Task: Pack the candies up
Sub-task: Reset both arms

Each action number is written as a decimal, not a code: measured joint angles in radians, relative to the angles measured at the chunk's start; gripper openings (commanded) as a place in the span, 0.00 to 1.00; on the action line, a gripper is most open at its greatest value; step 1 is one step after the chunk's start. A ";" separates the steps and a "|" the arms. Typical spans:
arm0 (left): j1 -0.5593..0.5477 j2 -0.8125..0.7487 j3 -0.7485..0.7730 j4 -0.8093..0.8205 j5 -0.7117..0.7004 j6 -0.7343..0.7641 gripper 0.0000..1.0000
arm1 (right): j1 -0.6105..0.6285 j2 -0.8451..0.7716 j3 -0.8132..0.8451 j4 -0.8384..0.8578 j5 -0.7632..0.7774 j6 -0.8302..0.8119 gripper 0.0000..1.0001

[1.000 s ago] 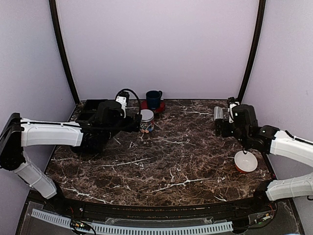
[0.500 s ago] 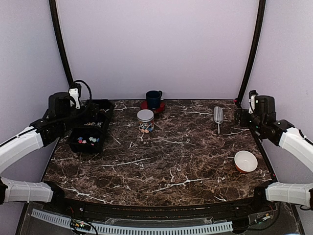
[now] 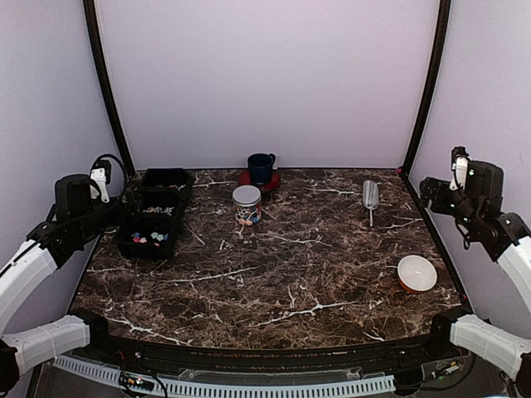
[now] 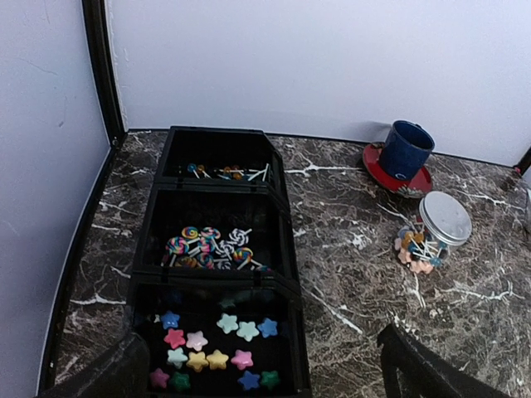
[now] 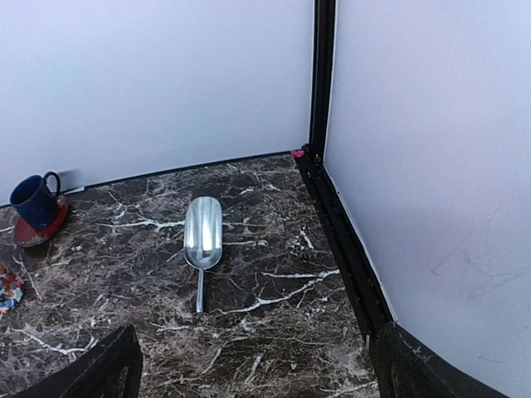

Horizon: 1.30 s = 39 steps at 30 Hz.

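The candies lie in a black three-part tray [image 4: 286,249] at the left: coloured stars [image 4: 216,344] in the near part, swirl lollipops [image 4: 207,246] in the middle, small lollipops [image 4: 224,172] at the far end. The tray also shows in the top view [image 3: 178,211]. A clear jar [image 3: 247,205] with a silver lid on holds some candies [image 4: 415,249]. A metal scoop [image 3: 370,197] lies at the back right and shows in the right wrist view [image 5: 203,236]. My left gripper [image 4: 261,369] is open and empty, drawn back near the tray. My right gripper [image 5: 257,373] is open and empty, back from the scoop.
A blue mug on a red saucer [image 3: 261,168] stands at the back behind the jar. A white bowl [image 3: 416,273] sits near the right edge. Black corner posts and pale walls close in the table on three sides.
Both arms have pulled back from the table to the sides and risen. The left one left the jar, the right one left the scoop. Jar and scoop stay in place.
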 measured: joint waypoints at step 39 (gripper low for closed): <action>0.000 -0.354 -0.201 -0.053 0.059 0.085 0.99 | 0.000 -0.466 -0.164 -0.035 -0.159 -0.063 0.98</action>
